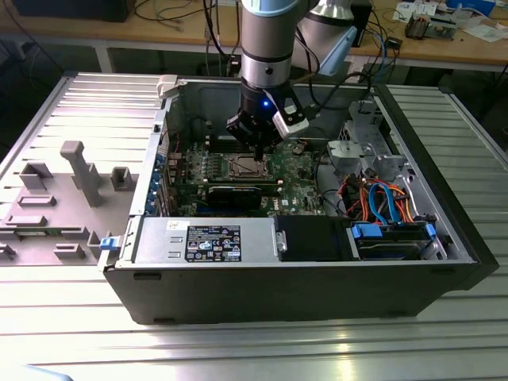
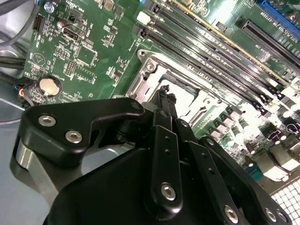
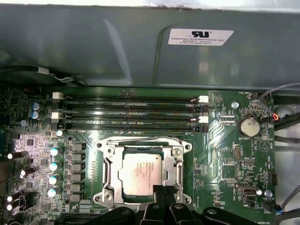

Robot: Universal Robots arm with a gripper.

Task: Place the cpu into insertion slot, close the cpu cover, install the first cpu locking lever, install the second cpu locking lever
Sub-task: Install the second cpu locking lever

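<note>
The cpu (image 3: 139, 173) sits seated in the insertion slot (image 3: 107, 154) mid motherboard (image 3: 225, 159), w/ the cpu cover (image 3: 177, 159) closed flat around it, framing the silver top. The gripper (image 2: 164, 91) hangs right over the socket's edge, fingers pressed together at the tips, clamping nothing visible. In the exterior view the arm (image 1: 266, 40) reaches down into the open computer case (image 1: 238, 302) on the surface (image 1: 254, 349).

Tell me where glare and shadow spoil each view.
Exterior view: bright glare streaks on the ribbed table, case interior dim. Second wrist view: memory slots washed out by glare, the claw a dark mass. First wrist view: even light, mild sheen on the cpu.
</note>
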